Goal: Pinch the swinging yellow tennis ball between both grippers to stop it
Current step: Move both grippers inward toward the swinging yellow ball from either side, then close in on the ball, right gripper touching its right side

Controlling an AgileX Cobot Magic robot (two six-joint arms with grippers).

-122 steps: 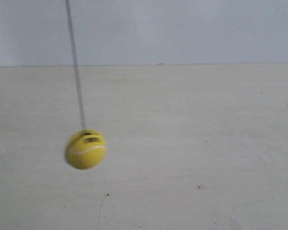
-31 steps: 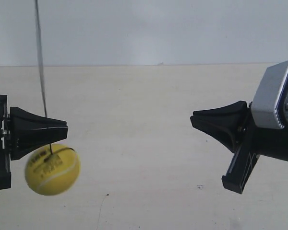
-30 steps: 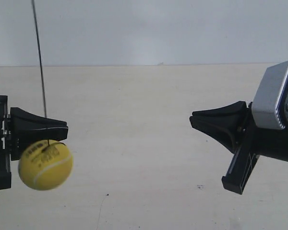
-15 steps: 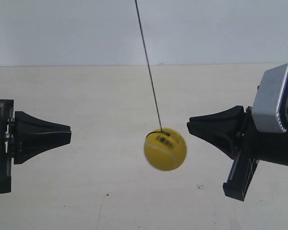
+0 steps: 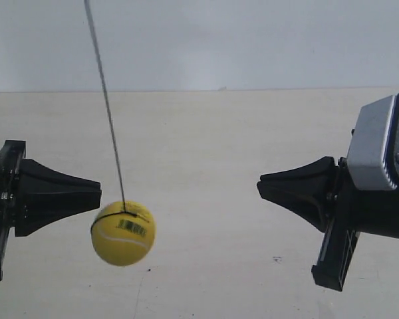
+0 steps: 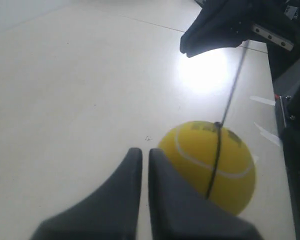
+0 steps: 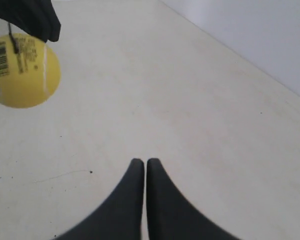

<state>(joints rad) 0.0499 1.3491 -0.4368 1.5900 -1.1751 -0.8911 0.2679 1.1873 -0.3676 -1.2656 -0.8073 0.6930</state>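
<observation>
The yellow tennis ball (image 5: pixel 123 232) hangs on its black string (image 5: pixel 107 106), just below and in front of the tip of the arm at the exterior view's left. The left wrist view shows this is my left gripper (image 5: pixel 98 195). It is shut, and the ball (image 6: pixel 210 160) sits close beside its wedge tip (image 6: pixel 144 151), not between the fingers. I cannot tell whether they touch. My right gripper (image 5: pixel 259 186) is shut too and empty (image 7: pixel 144 161). It points at the ball (image 7: pixel 22 70) from well away.
A pale tabletop (image 5: pixel 206 139) runs back to a grey-white wall (image 5: pixel 253 40). The right arm's grey camera box (image 5: pixel 376 143) and black cross-plate (image 5: pixel 332 256) are at the exterior view's right edge. A wide gap lies between the two tips.
Within the last half second the ball has swung from beside the right gripper's tip back across to the left gripper's tip. Both grippers stay shut and have come in from the sides since the earliest picture.
</observation>
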